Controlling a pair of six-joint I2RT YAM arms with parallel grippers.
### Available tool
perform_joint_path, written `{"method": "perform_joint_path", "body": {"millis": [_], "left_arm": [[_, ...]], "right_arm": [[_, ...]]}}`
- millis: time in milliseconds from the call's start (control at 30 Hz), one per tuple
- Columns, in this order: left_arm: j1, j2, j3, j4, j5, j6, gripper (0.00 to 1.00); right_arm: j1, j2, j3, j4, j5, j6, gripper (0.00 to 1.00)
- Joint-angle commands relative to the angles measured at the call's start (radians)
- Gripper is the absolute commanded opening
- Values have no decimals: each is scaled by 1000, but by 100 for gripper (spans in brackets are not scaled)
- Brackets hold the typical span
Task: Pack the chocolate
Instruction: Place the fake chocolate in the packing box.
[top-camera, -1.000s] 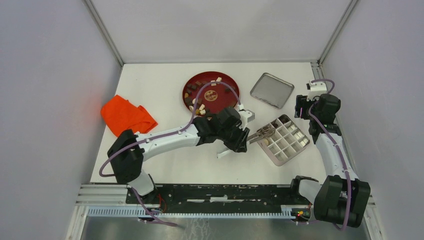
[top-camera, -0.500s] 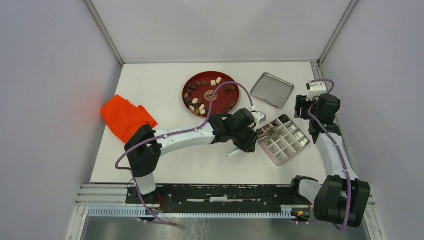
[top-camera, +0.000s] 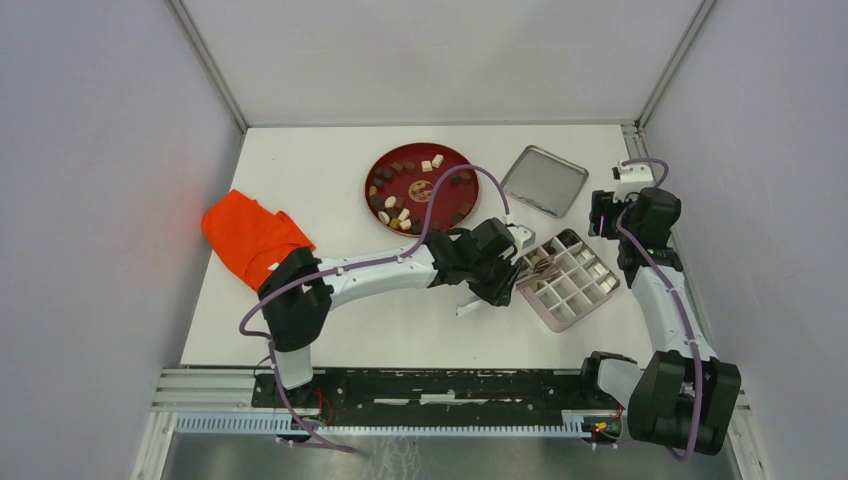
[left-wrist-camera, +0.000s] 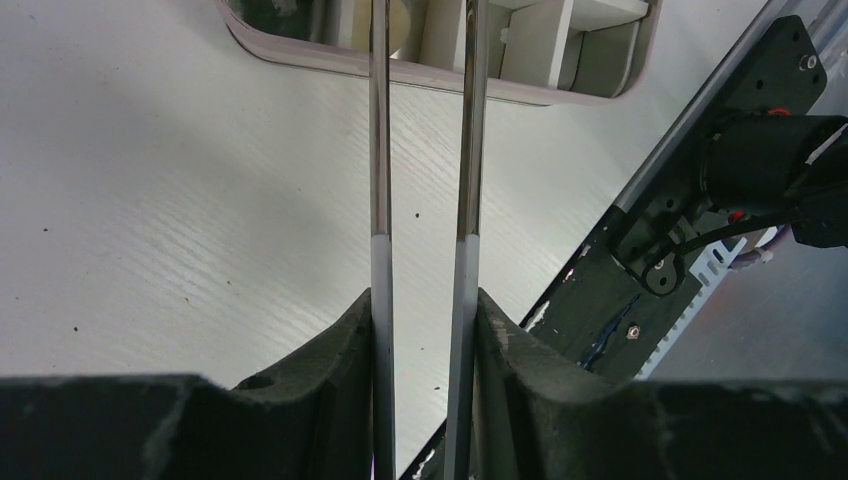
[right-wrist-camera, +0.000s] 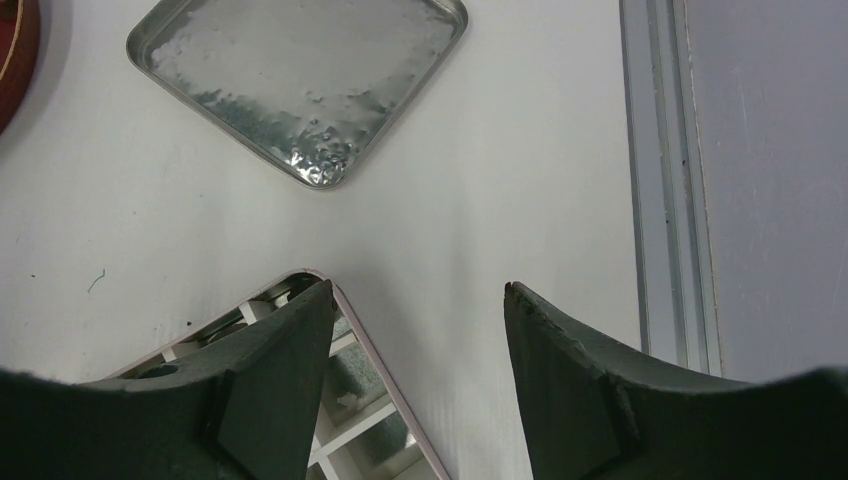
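White table (top-camera: 330, 160) between grey walls (top-camera: 100, 150) holds plated chocolate (top-camera: 391, 201).

I see polished metal tweezers (left-wrist-camera: 466, 120), matt black plastic on the left end effector (left-wrist-camera: 422, 305), a shiny dimpled metal tray (right-wrist-camera: 300, 80) and a matt, finely ribbed tabletop (left-wrist-camera: 150, 200).

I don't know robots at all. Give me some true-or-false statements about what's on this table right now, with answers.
1. The left gripper is clamped on the metal tweezers. True.
2. The red plate is bare. False: many chocolate pieces lie on it.
3. The right gripper holds the silver tray. False: it is open and holds nothing; the tray lies on the table apart from it.
4. The tweezers' tips reach over the divided box. True.
5. The orange cloth lies inside the box. False: it lies on the table left of the plate.
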Motion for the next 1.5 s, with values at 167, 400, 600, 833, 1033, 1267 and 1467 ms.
{"method": "perform_joint_path", "body": {"millis": [167,400,600,833,1033,1267,1467], "left_arm": [[-11,8,65,13,-21,30,34],[-11,7,69,7,-20,30,36],[-11,6,80,8,-13,30,38],[-11,12,84,4,-9,32,39],[-12,16,91,-2,-7,35,39],[-11,19,92,-4,-5,33,40],[-11,17,94,-5,-8,32,41]], "right_arm": [[5,1,12,17,-2,-7,69],[4,-1,12,16,-3,-7,69],[4,-1,12,15,-2,-7,69],[4,0,12,16,-3,-7,69],[5,2,14,16,-1,-9,69],[5,1,14,16,0,-8,69],[5,1,14,15,1,-8,69]]}}
